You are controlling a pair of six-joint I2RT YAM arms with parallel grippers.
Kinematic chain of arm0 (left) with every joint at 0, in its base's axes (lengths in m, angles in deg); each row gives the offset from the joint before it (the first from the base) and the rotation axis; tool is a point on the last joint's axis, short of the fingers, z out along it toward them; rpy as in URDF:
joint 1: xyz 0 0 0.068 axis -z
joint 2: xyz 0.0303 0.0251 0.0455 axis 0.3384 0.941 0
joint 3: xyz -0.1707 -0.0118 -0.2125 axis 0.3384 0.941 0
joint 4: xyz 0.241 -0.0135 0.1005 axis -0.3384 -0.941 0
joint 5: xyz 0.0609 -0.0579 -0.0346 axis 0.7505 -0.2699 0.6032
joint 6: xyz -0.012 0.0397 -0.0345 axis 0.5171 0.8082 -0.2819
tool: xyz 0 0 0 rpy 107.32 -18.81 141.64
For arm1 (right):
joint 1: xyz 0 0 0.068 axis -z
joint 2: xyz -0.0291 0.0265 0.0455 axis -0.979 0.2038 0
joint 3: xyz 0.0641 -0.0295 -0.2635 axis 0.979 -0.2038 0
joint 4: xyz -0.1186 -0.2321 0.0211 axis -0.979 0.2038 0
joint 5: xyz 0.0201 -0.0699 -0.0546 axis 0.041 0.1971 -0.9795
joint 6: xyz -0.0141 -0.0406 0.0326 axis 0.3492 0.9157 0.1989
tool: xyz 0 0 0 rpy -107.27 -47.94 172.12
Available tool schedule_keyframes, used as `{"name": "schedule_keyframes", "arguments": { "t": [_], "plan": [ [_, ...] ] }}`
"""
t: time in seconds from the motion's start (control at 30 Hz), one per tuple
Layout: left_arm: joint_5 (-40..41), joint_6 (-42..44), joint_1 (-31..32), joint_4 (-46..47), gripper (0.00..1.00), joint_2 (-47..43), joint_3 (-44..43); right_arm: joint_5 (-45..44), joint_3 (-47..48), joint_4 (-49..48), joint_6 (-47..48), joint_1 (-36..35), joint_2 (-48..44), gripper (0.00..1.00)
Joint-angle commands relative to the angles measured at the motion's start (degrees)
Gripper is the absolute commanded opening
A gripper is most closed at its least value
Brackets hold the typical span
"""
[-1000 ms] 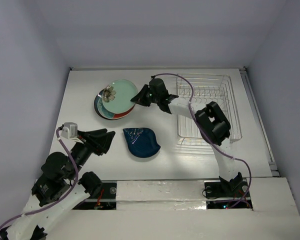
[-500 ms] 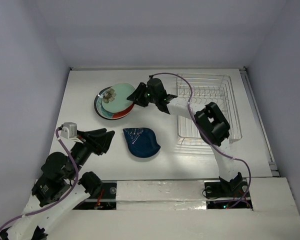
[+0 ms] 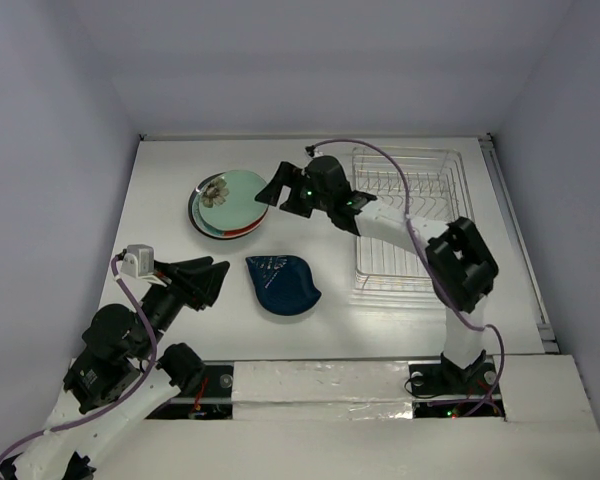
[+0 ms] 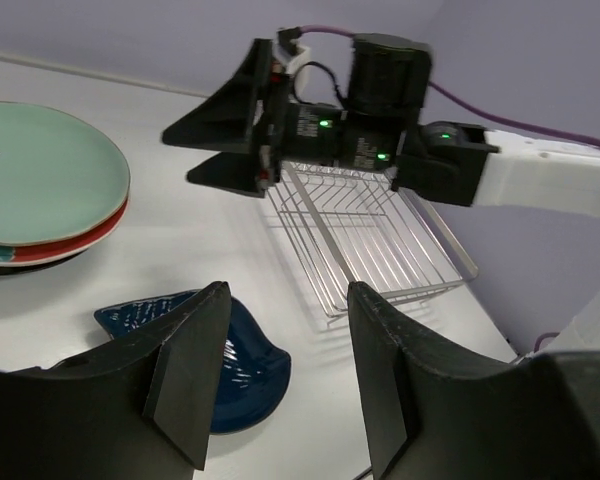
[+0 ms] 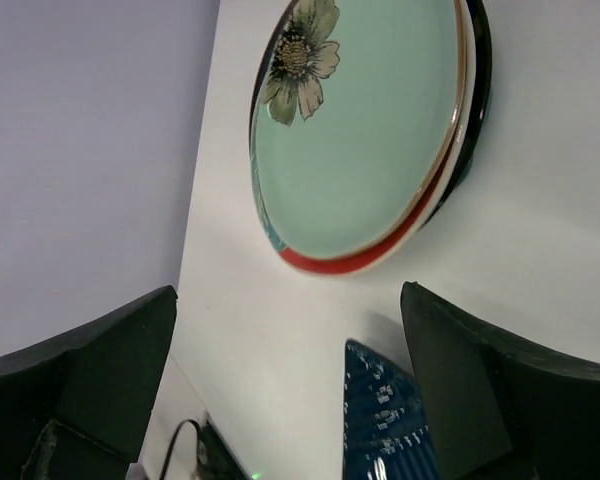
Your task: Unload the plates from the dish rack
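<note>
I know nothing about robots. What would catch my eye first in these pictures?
Probably the stack of plates at the far left of the table, topped by a pale green plate with a painted flower, with the right gripper open just beside it. Next come the dark blue leaf-shaped dish, lying alone near the table's middle, and the silver dish rack on the right, which looks empty.

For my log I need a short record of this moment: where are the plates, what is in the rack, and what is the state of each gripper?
stack: far left, green plate on top
blue plate: alone, on the near side of the stack
rack: right, no plate seen in it
right gripper: open, empty, beside the stack
left gripper: open, empty, left of the blue plate
</note>
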Motion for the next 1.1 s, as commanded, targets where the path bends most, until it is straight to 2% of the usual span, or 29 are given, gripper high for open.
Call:
{"name": "schedule_keyframes", "arguments": {
  "t": [0.0, 0.03, 0.07, 0.1, 0.13, 0.17, 0.2, 0.23, 0.37, 0.43, 0.57, 0.67, 0.7, 0.8, 0.9, 1.07],
  "plan": [
    [-0.19, -0.45, -0.17, 1.69, 0.47, 0.85, 0.02, -1.68, -5.54, -1.91, 5.32, -0.38, -8.89, 0.99],
    [-0.19, -0.45, -0.17, 1.69, 0.49, 0.85, 0.02, -2.21, -7.30, -3.04, 5.85, -0.38, -10.65, 0.97],
    [-0.19, -0.45, -0.17, 1.69, 0.54, 0.85, 0.02, -2.73, -11.15, -3.49, 6.81, -0.38, -14.84, 0.87],
    [-0.19, -0.45, -0.17, 1.77, 0.54, 0.76, 0.02, -3.26, -13.27, -3.93, 7.17, -0.38, -17.32, 0.74],
    [-0.19, -0.45, -0.17, 1.95, 0.58, 0.67, 0.02, -5.09, -15.91, -4.63, 7.61, -0.38, -20.13, 0.56],
    [-0.19, -0.45, -0.17, 1.95, 0.60, 0.58, 0.02, -6.42, -19.24, -8.55, 8.31, -0.90, -23.55, 0.06],
    [-0.19, -0.45, -0.17, 1.95, 0.63, 0.58, -0.06, -7.82, -22.93, -10.85, 8.75, -0.91, -31.07, 0.00],
    [-0.19, -0.45, -0.17, 1.69, 0.68, 0.41, -0.15, -10.62, -29.66, -13.92, 9.27, -0.91, -34.97, 0.00],
    [-0.19, -0.80, -0.17, 1.51, 0.76, -0.38, -0.42, -15.39, -44.30, -18.52, 10.86, -0.91, -53.61, 0.00],
    [-0.19, -1.06, -0.17, 1.43, 0.79, -0.56, -0.33, -17.05, -47.73, -17.91, 12.17, -0.91, -62.46, 0.00],
    [-0.19, -1.16, -0.17, 1.42, 0.83, -0.21, -0.07, -21.10, -49.16, -8.80, 16.83, -0.91, -72.85, 0.04],
    [-0.19, -1.68, -0.17, 0.64, 0.87, 0.14, -0.50, -26.54, -49.77, -4.48, 19.21, -0.91, -80.32, 0.26],
    [-0.19, -2.03, -0.17, 0.28, 0.88, -0.12, -0.77, -28.12, -50.64, -3.59, 19.47, -0.91, -82.01, 0.44],
    [-0.19, -2.21, -0.17, -0.07, 0.89, -1.52, -0.59, -36.20, -51.96, 1.33, 18.43, -0.91, -86.58, 0.64],
    [-0.19, -2.21, -0.17, 0.37, 0.90, -1.88, -0.42, -42.37, -52.67, 5.82, 17.72, -0.91, -89.31, 0.67],
    [-0.19, -2.39, -0.17, -0.60, 0.89, -0.91, -1.03, -45.01, -54.51, 9.25, 17.72, -0.91, -94.07, 0.67]
  ]
}}
